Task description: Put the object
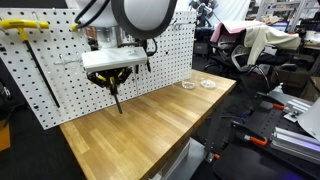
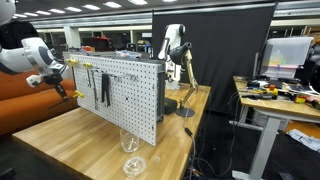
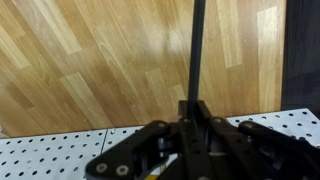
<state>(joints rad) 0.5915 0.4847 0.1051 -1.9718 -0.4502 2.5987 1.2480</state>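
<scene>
My gripper (image 1: 116,84) hangs above the wooden table (image 1: 150,120), close in front of the white pegboard (image 1: 50,75). It is shut on a thin dark rod-like tool (image 1: 118,100) that sticks out roughly level over the table. In the wrist view the jaws (image 3: 193,110) clamp the dark tool (image 3: 197,50), which stretches out over the wood. In an exterior view the gripper (image 2: 58,82) sits at the far left, beyond the pegboard (image 2: 125,95).
A yellow-handled tool (image 1: 22,28) hangs on the pegboard. A clear glass and a dish sit at the table's far corner; the same two appear at the near edge in the other exterior view. A desk lamp (image 2: 185,75), chairs and cluttered benches surround the table.
</scene>
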